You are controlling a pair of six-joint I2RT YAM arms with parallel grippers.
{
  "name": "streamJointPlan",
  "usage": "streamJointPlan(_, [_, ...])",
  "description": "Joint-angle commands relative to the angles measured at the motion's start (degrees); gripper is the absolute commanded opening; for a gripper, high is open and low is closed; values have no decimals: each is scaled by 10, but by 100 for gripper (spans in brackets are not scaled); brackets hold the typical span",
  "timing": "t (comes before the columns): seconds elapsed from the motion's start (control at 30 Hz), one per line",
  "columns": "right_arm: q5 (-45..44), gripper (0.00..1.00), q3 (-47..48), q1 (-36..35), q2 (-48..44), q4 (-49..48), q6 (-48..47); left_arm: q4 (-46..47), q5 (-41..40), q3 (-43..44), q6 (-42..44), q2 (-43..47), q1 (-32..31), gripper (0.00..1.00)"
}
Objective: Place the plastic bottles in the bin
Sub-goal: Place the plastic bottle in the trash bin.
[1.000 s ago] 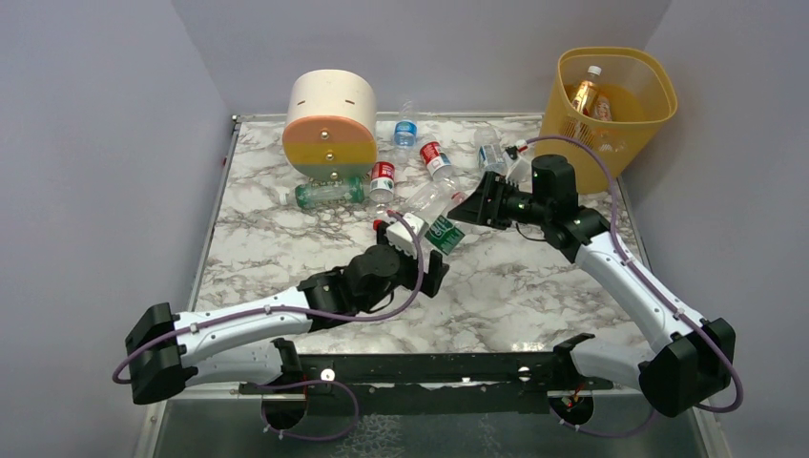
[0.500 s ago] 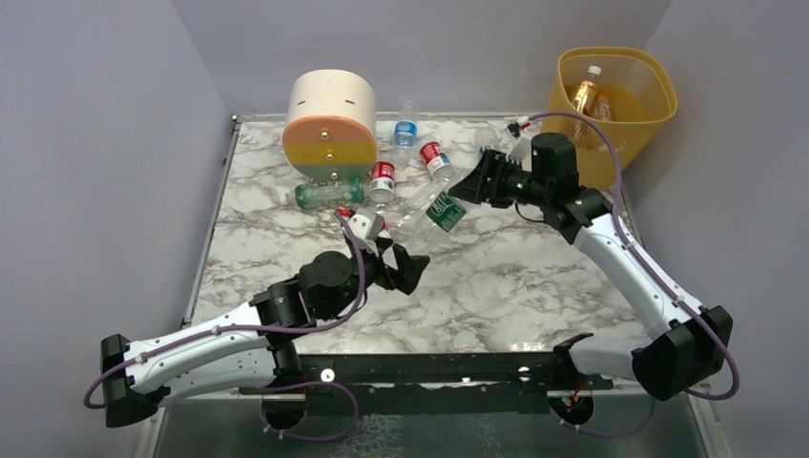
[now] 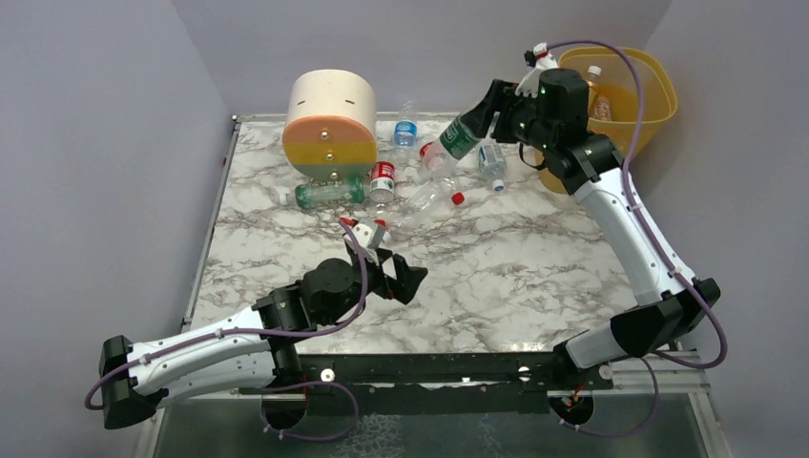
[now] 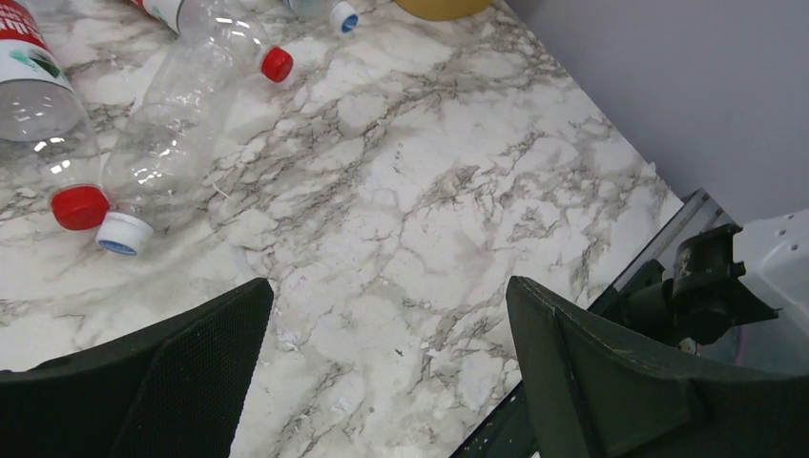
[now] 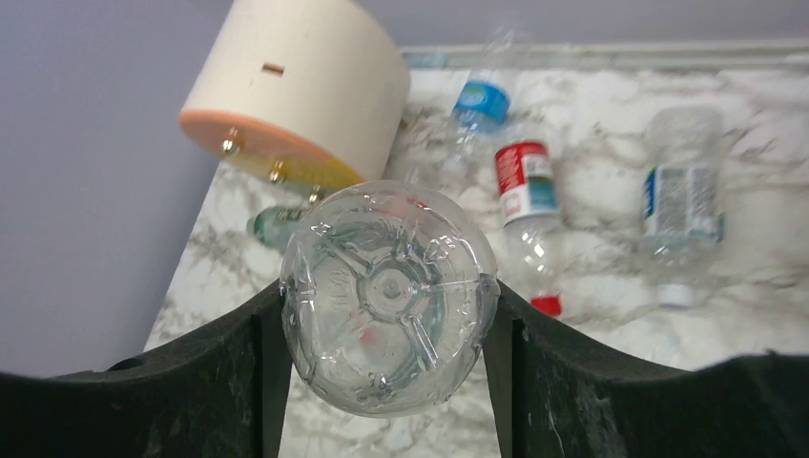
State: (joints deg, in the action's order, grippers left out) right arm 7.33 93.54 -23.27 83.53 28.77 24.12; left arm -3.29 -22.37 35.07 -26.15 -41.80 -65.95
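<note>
My right gripper (image 3: 479, 118) is shut on a clear green-labelled plastic bottle (image 3: 456, 139) and holds it high in the air, just left of the yellow-orange bin (image 3: 656, 88). In the right wrist view the bottle's clear base (image 5: 389, 296) fills the gap between my fingers. The bin holds an orange bottle (image 3: 585, 93). Several more bottles lie at the back of the table, among them a red-capped clear one (image 3: 431, 197), a red-labelled one (image 3: 383, 178) and a green one (image 3: 326, 194). My left gripper (image 3: 404, 276) is open and empty over bare marble; it also shows in the left wrist view (image 4: 389, 315).
A round drawer unit (image 3: 330, 122) in cream, orange and yellow stands at the back left. A blue-labelled bottle (image 3: 406, 129) lies beside it. The marble table (image 3: 515, 277) ends in a black rail at the near edge. Grey walls close in on three sides.
My right gripper has lifted the green-labelled bottle off the table and carried it up and back toward the bin. My left arm has drawn back toward the near left, open.
</note>
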Motion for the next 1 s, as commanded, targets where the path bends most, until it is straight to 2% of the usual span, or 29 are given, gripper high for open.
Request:
streamJointPlan(0.0, [-145,59,86,-1,20,14,-68,33,46,-6,-10,-30,1,99])
streamJointPlan(0.2, [-298,60,124,4,27,-57,-128,54,55,-12,-15,-52,1,99])
streamJointPlan(0.4, [-436,60,65,11,-25,-221,-209,54,56,-6,-16,-67,1,99])
streamJointPlan(0.6, [-528,60,17,14,-69,-375,-313,65,60,-1,-13,-85,1,99])
streamJointPlan(0.73, [-554,60,7,23,-77,-448,-361,72,69,0,-16,-96,1,99])
streamJointPlan(0.87, [-576,60,48,45,-41,-463,-404,74,72,-1,-21,-98,1,99])
streamJointPlan(0.97, [-571,60,87,80,-7,-403,-373,72,71,-2,-23,-91,1,99])
